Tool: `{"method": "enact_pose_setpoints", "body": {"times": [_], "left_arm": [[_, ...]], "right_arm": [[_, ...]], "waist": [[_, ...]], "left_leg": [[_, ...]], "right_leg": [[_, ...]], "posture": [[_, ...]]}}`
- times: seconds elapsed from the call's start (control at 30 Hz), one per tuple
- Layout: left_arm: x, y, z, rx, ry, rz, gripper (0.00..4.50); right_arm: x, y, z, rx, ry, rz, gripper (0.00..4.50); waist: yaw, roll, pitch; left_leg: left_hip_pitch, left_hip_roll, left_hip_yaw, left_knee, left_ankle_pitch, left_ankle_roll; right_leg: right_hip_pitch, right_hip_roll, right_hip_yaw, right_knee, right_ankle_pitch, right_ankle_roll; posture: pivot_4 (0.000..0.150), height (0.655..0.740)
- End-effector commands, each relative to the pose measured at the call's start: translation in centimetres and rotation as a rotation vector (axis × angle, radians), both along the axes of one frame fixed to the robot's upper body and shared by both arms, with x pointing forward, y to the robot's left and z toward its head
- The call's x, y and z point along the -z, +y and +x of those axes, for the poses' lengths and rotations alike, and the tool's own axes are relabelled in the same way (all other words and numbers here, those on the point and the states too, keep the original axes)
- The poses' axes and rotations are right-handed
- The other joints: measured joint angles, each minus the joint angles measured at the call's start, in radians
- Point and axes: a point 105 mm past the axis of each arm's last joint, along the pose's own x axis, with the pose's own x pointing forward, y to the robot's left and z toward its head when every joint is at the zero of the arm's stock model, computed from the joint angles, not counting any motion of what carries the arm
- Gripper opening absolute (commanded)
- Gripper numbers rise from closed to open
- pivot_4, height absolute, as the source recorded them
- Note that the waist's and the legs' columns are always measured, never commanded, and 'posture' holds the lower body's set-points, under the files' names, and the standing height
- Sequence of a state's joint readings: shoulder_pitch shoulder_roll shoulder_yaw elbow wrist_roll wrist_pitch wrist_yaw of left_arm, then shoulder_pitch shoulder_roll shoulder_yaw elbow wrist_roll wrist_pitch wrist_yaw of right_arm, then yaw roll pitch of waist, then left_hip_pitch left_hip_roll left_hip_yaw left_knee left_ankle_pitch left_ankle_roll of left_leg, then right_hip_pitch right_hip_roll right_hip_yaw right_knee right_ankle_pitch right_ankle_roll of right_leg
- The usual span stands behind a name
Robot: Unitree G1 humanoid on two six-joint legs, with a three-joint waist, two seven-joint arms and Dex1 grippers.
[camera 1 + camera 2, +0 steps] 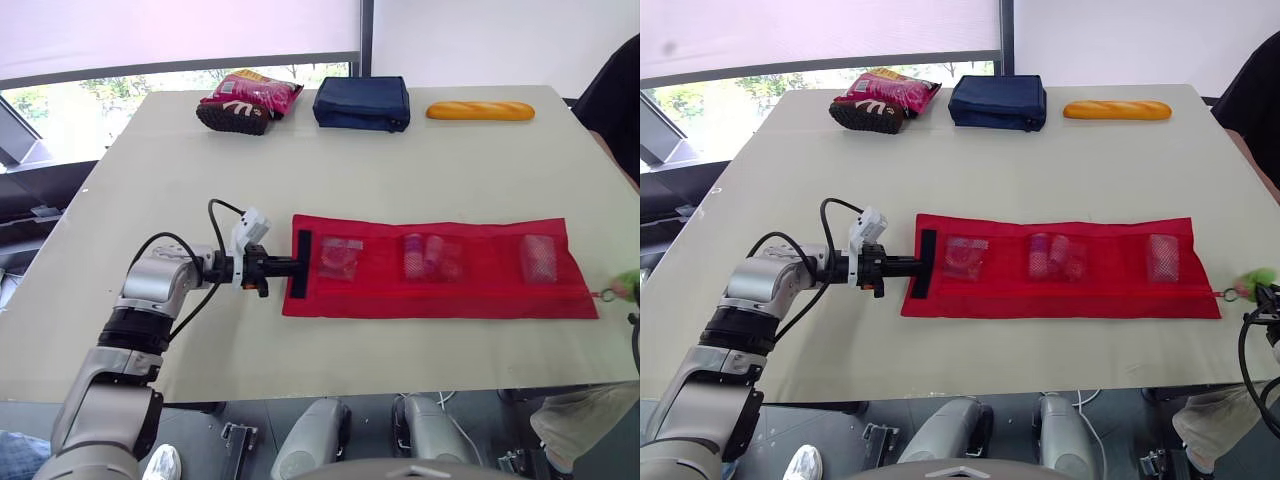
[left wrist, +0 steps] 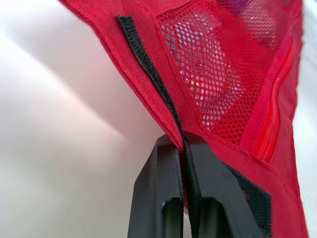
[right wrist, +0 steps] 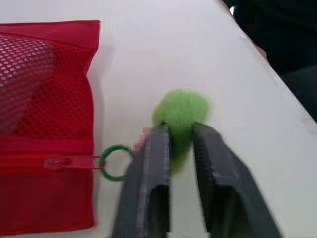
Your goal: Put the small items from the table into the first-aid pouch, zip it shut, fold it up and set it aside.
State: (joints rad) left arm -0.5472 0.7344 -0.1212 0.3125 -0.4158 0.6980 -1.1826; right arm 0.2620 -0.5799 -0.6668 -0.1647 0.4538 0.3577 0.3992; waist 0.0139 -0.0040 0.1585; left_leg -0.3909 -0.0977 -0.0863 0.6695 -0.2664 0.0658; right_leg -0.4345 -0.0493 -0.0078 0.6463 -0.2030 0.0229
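The red pouch point(image 1: 440, 290) lies flat across mid-frame on the desk point(image 1: 400, 180), with items in its mesh pockets. The left claw point(image 2: 182, 146) is clenched on its left hem beside the black strip point(image 1: 302, 263), and the wrist view shows the fabric pinched tight. At the far right, the right claw point(image 3: 179, 136) grips the green pom-pom point(image 3: 181, 109), ringed to the zipper pull point(image 3: 64, 162). A snack bag point(image 1: 250, 100), navy case point(image 1: 362, 102) and bread loaf point(image 1: 480, 110) line the top.

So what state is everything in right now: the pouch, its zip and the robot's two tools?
Red pouch: unfolded, flat, small items inside.
Zip slider: at the pouch's right end.
Left tool: shut on the black strip.
Right tool: shut on the green pom-pom.
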Motion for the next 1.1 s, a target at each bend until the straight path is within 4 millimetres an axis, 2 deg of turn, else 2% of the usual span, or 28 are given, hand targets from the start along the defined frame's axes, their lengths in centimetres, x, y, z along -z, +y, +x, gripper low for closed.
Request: {"method": "enact_pose_setpoints", "body": {"times": [0.03,0.13,0.2,0.3,0.4,0.63,0.8,1.03,1.1], "left_arm": [[-1.2,2.0,0.5,-0.039,-0.045,0.047,0.0],[-1.4,3.8,0.5,-0.078,-0.036,0.072,0.0],[-1.3,5.0,0.2,-0.098,-0.026,0.1,0.0],[-1.1,6.6,0.1,-0.132,-0.023,0.139,0.0],[-1.2,7.2,0.4,-0.151,-0.027,0.154,0.0],[-1.3,6.8,0.6,-0.129,-0.034,0.154,0.0],[-1.3,6.4,0.6,-0.117,-0.036,0.149,0.0],[-2.6,6.6,1.3,-0.118,-0.133,0.136,0.0],[-3.0,7.0,1.5,-0.137,-0.145,0.136,0.66]], "right_arm": [[-2.1,1.3,-0.6,-0.083,-0.073,0.068,2.31],[-2.2,4.1,-1.3,-0.217,-0.065,0.154,3.75],[-2.0,5.6,-1.8,-0.283,-0.05,0.198,4.45],[-1.1,8.1,-2.2,-0.359,-0.012,0.296,4.45],[-0.2,9.5,-2.3,-0.384,0.016,0.345,4.45],[0.9,12.6,-1.9,-0.412,0.021,0.472,4.45],[2.9,12.2,-1.6,-0.341,0.089,0.411,4.45],[3.7,11.9,0.0,-0.317,0.1,0.351,4.45],[3.9,12.0,0.1,-0.32,0.104,0.351,4.5]], "waist": [[0.0,0.0,0.0],[-0.002,0.0,0.0],[-0.002,0.0,0.0],[-0.001,0.0,0.0],[0.001,0.0,0.0],[0.0,0.0,0.0],[0.001,0.0,0.0],[0.0,0.0,0.0],[0.0,0.0,0.0]], "left_leg": [[0.0,0.0,0.0,0.0,0.0,0.0],[0.0,0.001,0.0,-0.001,0.0,0.0],[0.0,0.001,0.0,-0.001,-0.001,0.002],[0.0,0.001,0.0,-0.001,-0.002,0.003],[0.0,0.001,0.0,-0.001,-0.002,0.003],[0.0,0.001,0.0,-0.001,-0.001,0.002],[0.0,0.001,0.0,0.0,-0.001,0.001],[0.0,0.001,0.0,0.0,0.0,0.0],[0.0,0.001,0.0,0.0,0.0,0.0]], "right_leg": [[0.0,0.0,0.0,0.0,0.0,0.0],[0.0,0.0,0.0,0.0,0.0,0.0],[0.0,0.0,0.0,0.0,0.0,0.0],[0.0,0.0,0.0,0.0,0.0,0.0],[0.0,0.0,0.0,0.0,0.0,0.0],[0.0,0.0,0.0,0.0,0.0,0.0],[0.0,0.0,0.0,-0.001,0.0,0.0],[0.0,0.0,0.0,-0.001,0.0,0.0],[0.0,0.0,-0.001,-0.001,0.0,0.0]], "posture": [[0.15,0.7395],[0.15,0.7395],[0.15,0.7395],[0.15,0.7395],[0.15,0.7395],[0.15,0.7395],[0.15,0.7395],[0.15,0.7395],[0.15,0.7395]]}}
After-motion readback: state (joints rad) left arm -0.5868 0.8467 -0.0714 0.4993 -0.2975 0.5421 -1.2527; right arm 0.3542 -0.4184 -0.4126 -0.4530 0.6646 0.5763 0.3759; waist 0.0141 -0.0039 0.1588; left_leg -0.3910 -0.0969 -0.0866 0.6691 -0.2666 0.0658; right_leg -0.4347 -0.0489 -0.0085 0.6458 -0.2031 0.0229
